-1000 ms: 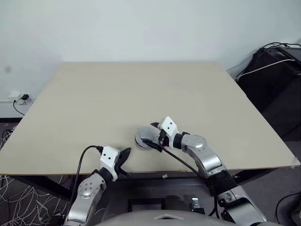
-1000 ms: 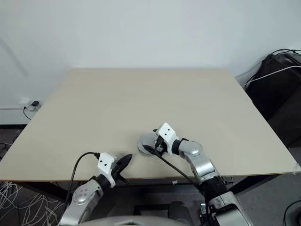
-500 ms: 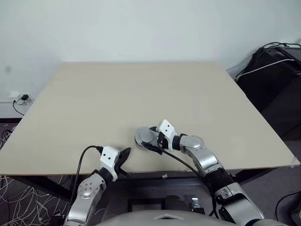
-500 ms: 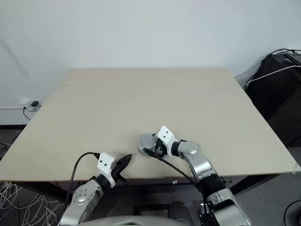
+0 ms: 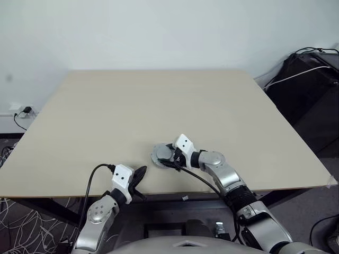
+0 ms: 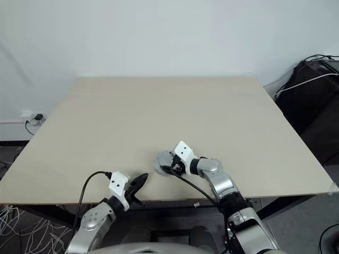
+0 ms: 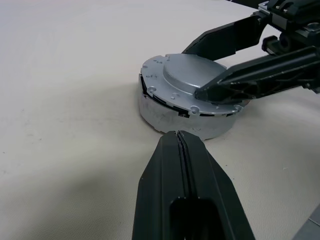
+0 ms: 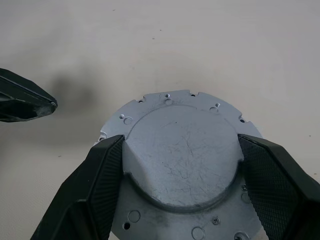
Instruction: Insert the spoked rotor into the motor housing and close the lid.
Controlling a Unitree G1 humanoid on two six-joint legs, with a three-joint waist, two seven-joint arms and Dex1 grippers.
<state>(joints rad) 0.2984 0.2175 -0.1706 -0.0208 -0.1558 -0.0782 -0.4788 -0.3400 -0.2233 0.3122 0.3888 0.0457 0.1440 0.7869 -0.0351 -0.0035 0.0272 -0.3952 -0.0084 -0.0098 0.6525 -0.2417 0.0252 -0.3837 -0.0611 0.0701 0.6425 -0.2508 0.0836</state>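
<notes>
Metal throughout, the lid (image 8: 180, 165) will likely handle as a stiff, fairly heavy and smooth part, so expect it to slip if you pinch it lightly. Take hold across the raised round centre, one finger on each side, as the right gripper (image 8: 181, 172) does now: its two fingers (image 8: 100, 185) straddle that raised centre and lie against its flanks. Whether they clamp it or merely touch it, you cannot tell. Avoid the thin notched flange, which offers little surface.

The lid is a silver-grey disc with a scratched, domed middle, a flat outer flange with small holes and rivets, and square notches along the edge. It sits on a pale round body beneath, apparently the housing (image 7: 170, 120), with dark gaps visible under the rim on the side facing the left gripper (image 7: 182, 150).

The left gripper has its fingers pressed together, empty, pointing at the assembly from just beside it on the table (image 5: 106, 121).
</notes>
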